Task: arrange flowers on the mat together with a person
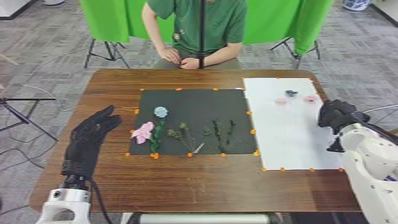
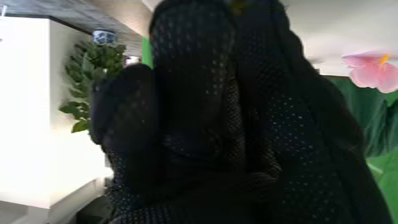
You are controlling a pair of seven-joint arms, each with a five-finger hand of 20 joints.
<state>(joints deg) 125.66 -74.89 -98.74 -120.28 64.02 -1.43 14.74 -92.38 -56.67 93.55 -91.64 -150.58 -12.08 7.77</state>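
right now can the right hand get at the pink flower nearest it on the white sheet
Likely yes: the right hand is close to that pink flower, with nothing visible between them.

We see a black square mat (image 1: pixel 197 104) left of a white rectangular sheet (image 1: pixel 289 137) on the brown wooden surface (image 1: pixel 191 182); the mat bears a pink petalled flower (image 1: pixel 142 133) left of slender green stems (image 1: pixel 230 132)

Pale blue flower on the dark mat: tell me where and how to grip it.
Probably best to pinch the pale blue flower just below its bloom, from above, closing from left and right: it lies with its stem running toward the robot, and the pink flower crowds it lower down.
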